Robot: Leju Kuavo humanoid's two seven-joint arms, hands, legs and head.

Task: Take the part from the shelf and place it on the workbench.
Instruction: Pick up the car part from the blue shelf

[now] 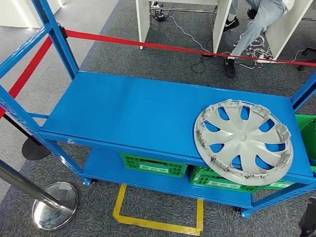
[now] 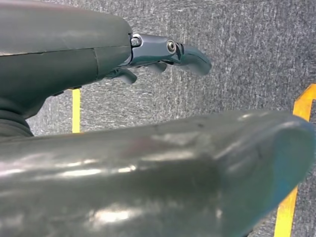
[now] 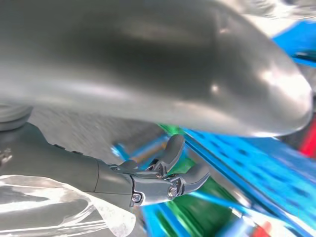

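**A:** So where's the part (image 1: 243, 141) sitting? It's seen lying flat on the top deck of the blue shelf (image 1: 141, 111), over at the right end, with its near edge hanging just past the shelf's front lip.

**B:** Yep, and it can be made out as a silver-grey plastic wheel cover, round, with curved spokes swirling out from a small hub in the middle. The blue deck is seen through the gaps between the spokes. Little clip tabs are spotted all around the rim, so the back side looks to be facing up, though that can't be said for sure.

**A:** Nothing is touching it. What about the hands?

**B:** The left hand (image 2: 164, 54) is seen in its wrist view over grey carpet and yellow floor tape (image 2: 76, 110), fingers stretched out loosely with nothing held. The right hand (image 3: 164, 175) is shown in its own wrist view, a bit blurred, fingers slightly curled but apart and nothing gripped; blue shelf frame and green are smeared behind it.

**A:** Under the top deck, green crates (image 1: 153, 165) are parked on the lower shelf. A red barrier tape (image 1: 149, 45) is strung across the far side, and a person's legs (image 1: 253, 29) are seen at a desk beyond it. A chrome stanchion base (image 1: 55, 205) is noted at near left.
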